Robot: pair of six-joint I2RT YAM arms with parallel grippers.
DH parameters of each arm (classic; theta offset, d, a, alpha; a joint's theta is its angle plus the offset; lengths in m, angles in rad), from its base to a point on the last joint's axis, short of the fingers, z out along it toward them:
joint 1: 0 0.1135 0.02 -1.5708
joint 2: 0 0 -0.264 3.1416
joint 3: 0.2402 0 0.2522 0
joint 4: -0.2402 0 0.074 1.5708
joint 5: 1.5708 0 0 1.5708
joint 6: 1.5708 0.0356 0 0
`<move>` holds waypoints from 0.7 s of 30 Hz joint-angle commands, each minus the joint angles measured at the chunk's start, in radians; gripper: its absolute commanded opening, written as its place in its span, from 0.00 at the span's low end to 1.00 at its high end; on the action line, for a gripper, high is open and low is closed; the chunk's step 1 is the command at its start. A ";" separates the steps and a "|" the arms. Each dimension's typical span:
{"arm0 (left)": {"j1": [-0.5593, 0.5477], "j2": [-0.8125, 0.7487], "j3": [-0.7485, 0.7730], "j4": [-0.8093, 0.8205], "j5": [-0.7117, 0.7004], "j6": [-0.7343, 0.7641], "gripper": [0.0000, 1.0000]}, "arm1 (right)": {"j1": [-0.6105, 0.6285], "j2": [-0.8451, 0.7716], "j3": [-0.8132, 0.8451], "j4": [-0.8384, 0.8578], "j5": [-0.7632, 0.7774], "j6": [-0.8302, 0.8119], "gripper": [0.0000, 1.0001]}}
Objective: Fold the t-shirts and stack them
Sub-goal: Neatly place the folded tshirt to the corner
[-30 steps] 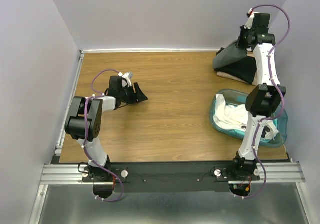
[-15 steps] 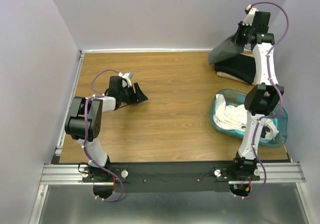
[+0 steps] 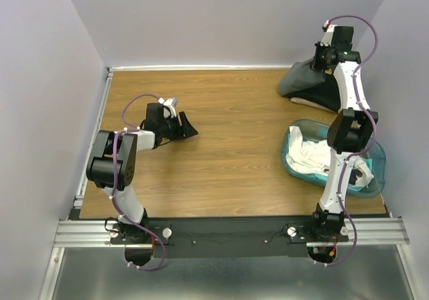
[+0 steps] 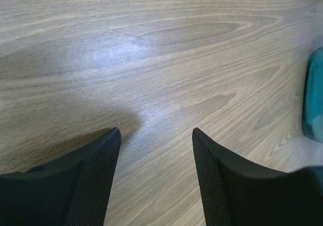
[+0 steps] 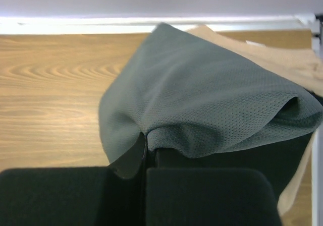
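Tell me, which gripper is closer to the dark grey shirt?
Right. The right gripper grips the dark grey t-shirt itself; the left gripper is open over the table, far to its left.

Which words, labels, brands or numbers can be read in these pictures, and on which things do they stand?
No text can be read. The dark grey fabric t-shirt, the translucent teal plastic tub and the brown wooden table carry no visible print.

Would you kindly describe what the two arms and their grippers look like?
Both the left arm and right arm have white links with bulky black joint housings, and a thin purple cable loops along each. The left gripper has broad black fingers with fine mesh-textured pads; the right gripper is black too.
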 commanded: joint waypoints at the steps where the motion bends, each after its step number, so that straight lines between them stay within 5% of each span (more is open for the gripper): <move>1: 0.003 0.020 -0.051 -0.139 -0.055 0.016 0.68 | -0.009 -0.076 -0.053 0.018 0.115 -0.032 0.01; 21: 0.002 0.023 -0.048 -0.147 -0.052 0.021 0.68 | -0.066 -0.081 -0.095 0.017 0.276 -0.003 0.01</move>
